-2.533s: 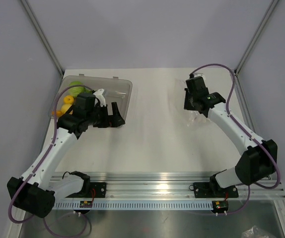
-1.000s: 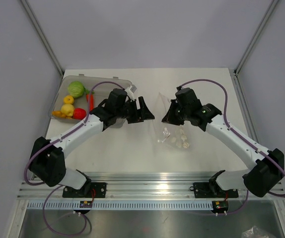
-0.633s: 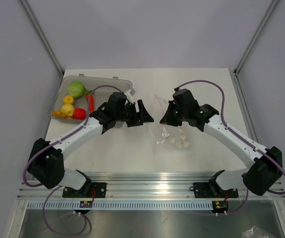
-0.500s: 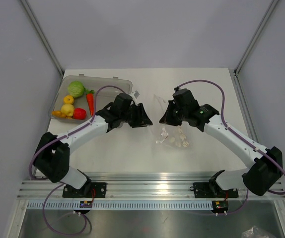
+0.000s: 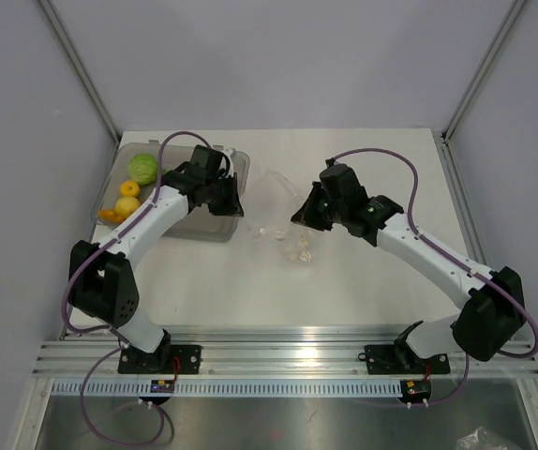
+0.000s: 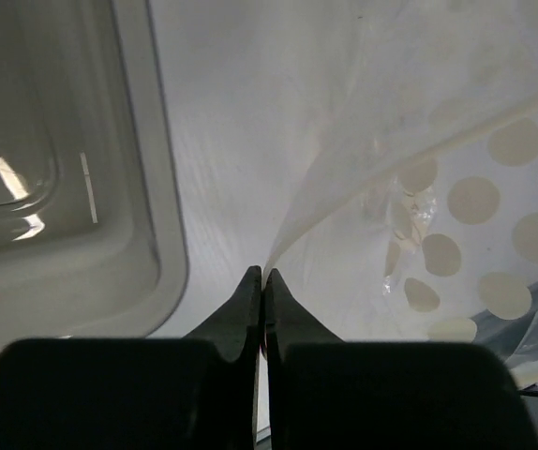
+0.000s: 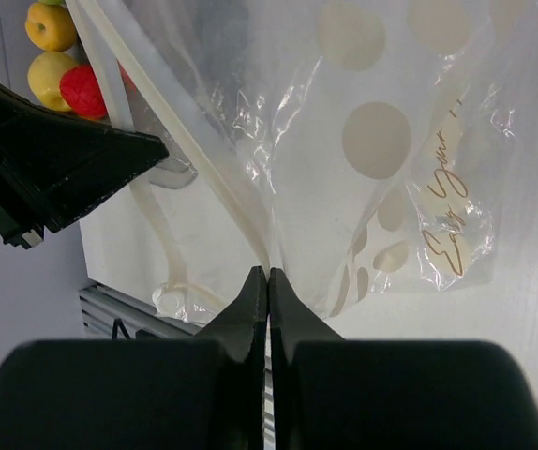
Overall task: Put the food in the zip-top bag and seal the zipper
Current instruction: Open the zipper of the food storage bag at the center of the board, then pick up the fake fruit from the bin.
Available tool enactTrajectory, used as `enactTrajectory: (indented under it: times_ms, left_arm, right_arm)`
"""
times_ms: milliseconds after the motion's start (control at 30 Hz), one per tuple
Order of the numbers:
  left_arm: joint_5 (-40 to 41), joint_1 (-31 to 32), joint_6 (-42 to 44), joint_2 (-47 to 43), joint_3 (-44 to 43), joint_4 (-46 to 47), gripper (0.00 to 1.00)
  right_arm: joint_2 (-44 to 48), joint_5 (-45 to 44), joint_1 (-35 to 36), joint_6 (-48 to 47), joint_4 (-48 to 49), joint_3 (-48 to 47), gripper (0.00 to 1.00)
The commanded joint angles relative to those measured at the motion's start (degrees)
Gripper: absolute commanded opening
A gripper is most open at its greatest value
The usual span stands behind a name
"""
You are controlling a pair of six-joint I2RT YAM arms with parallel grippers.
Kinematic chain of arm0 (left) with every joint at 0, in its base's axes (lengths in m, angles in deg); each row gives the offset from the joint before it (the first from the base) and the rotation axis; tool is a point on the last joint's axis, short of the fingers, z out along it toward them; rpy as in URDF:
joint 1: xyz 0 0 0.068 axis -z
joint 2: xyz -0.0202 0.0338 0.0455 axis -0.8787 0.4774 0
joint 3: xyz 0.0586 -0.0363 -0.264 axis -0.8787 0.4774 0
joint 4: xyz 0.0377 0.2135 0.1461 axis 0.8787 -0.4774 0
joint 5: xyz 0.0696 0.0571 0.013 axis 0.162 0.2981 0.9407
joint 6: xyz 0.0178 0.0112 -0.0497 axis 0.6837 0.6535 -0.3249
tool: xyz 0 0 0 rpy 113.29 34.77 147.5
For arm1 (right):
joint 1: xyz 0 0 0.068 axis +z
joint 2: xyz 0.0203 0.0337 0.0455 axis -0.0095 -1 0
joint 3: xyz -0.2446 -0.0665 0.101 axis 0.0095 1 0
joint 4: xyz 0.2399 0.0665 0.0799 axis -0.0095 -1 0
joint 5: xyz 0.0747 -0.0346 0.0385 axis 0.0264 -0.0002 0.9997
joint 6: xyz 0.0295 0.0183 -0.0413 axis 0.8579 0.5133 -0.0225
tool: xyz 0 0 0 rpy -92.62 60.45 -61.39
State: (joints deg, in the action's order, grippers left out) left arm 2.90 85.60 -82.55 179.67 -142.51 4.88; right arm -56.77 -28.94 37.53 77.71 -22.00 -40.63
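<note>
While pinched at its mouth by closed left jaws and right jaws, treat the small clear white-dotted plastic bag, over the table beside the grey translucent bin, as light, limp and slippery, gripping its stiffer pale zip strip.

Left hand and right hand, both tightly closed.

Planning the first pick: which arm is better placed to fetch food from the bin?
Left: the left hand sits by the bin of food; the right hand is beyond the bag.
</note>
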Motion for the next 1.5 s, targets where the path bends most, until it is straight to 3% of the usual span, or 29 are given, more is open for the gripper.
enactTrajectory:
  times_ms: [0,167,267,300,567,733,867,967,1100,1467]
  left_arm:
    - [3.2,-1.4,7.3,3.0,-2.4,-7.2,0.02]
    - [6.7,-1.9,7.6,4.4,-5.2,-8.0,0.28]
    - [7.6,-2.7,8.3,3.5,-7.3,-8.9,0.86]
    - [8.2,-2.8,8.6,2.9,-8.0,-9.4,0.99]
    - [9.7,-9.8,8.6,-3.2,-13.8,-13.4,0.98]
    - [18.5,-15.8,5.1,-5.3,-15.7,-13.9,0.99]
    - [17.2,-22.9,2.3,-4.0,-15.5,-14.2,0.99]
    - [22.1,-23.7,2.3,-0.6,-15.4,-13.9,0.95]
    - [27.4,-25.5,3.2,6.0,-16.6,-14.3,0.83]
    - [33.4,-29.0,-0.9,18.6,-17.6,-14.2,0.86]
  right_arm:
    - [-3.6,-2.1,1.6,4.1,7.2,-3.0,0.00]
    - [-11.3,-5.2,3.6,5.1,5.8,-11.2,0.00]
    - [-14.4,-6.1,3.7,5.8,4.8,-14.6,0.00]
    - [-15.2,-6.7,3.8,5.5,3.0,-15.7,0.00]
    - [-22.9,-8.3,4.2,5.0,-1.7,-25.9,0.00]
    - [-23.9,-6.0,4.2,4.9,0.2,-26.0,0.00]
    - [-23.4,-4.2,4.2,4.6,2.2,-24.3,0.00]
    - [-23.2,-3.2,4.2,4.1,3.5,-23.6,0.00]
    - [-22.6,-2.7,4.2,2.9,4.6,-22.6,0.00]
    - [-22.7,-2.7,4.1,-1.3,5.6,-21.7,0.00]
